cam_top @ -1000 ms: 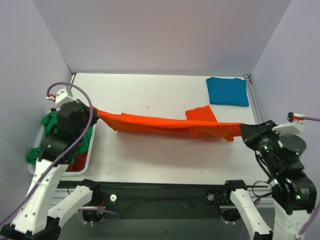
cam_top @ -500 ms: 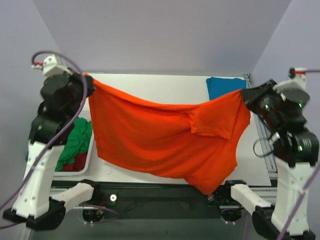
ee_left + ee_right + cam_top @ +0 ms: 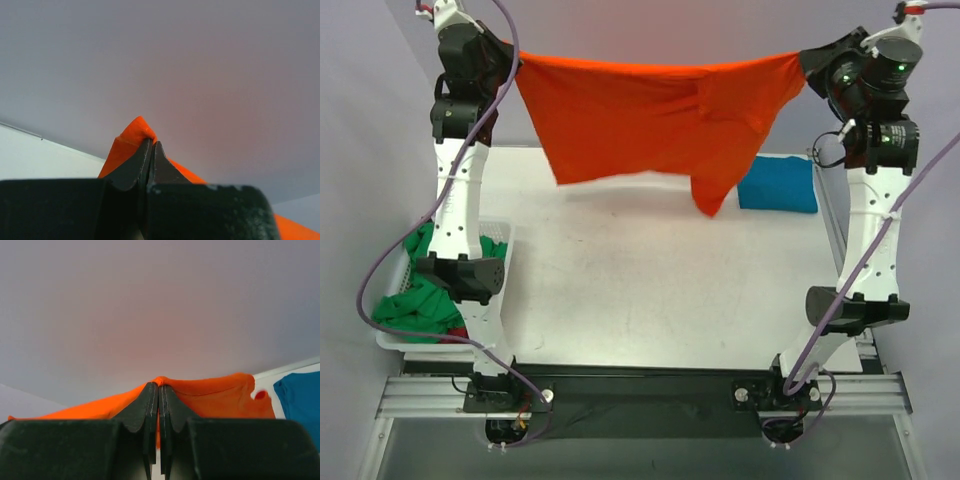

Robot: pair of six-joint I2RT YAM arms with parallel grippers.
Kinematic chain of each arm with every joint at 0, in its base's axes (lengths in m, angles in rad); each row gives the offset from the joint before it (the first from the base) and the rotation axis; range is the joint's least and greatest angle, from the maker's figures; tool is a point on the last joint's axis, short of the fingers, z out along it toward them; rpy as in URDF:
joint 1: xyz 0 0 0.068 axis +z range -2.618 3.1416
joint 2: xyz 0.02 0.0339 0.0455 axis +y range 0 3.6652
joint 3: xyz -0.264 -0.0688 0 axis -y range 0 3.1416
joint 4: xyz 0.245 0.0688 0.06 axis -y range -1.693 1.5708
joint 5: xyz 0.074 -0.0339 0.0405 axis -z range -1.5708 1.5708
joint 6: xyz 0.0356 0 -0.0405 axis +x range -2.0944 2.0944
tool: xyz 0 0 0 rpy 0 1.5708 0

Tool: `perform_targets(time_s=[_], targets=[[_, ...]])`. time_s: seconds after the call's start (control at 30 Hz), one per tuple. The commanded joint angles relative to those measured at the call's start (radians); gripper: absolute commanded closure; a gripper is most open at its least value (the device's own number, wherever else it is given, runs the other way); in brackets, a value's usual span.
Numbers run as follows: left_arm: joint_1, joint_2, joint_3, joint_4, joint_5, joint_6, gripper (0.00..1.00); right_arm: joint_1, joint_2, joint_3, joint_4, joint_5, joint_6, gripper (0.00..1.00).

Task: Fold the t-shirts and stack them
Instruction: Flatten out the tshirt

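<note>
A bright orange-red t-shirt hangs stretched between both arms, high above the table's far half. My left gripper is shut on its left corner, and in the left wrist view the cloth bunches over the tip of the left gripper. My right gripper is shut on the other corner; orange cloth spreads behind the right gripper. A folded teal blue t-shirt lies flat at the far right of the table. Green cloth fills the basket at the left.
The white lattice basket sits at the table's left edge beside the left arm. The white table top spreads below the hanging shirt. Grey walls enclose the back and sides.
Both arms have moved toward the far side and risen a little, bringing the orange-red t-shirt from a stretched band well above the table to hanging higher in the air. Both grippers stay shut on it.
</note>
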Motion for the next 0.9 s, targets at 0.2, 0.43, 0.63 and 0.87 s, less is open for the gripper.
perform_targets(time_s=[0.2, 0.43, 0.63, 0.87], targets=[[0.034, -0.276, -0.514, 0.194, 0.095, -0.032, 1.0, -0.115, -0.183, -0.421, 0.144, -0.102, 0.067, 1.0], [0.028, -0.453, -1.183, 0.395, 0.102, -0.091, 1.0, -0.169, -0.289, -0.975, 0.138, -0.084, 0.021, 1.0], [0.021, -0.419, -1.501, 0.449, 0.092, -0.125, 1.0, -0.161, -0.11, -1.161, 0.135, -0.044, -0.02, 1.0], [0.002, -0.422, -1.645, 0.4, 0.035, -0.167, 1.0, -0.156, -0.077, -1.267, 0.124, 0.043, -0.036, 0.98]])
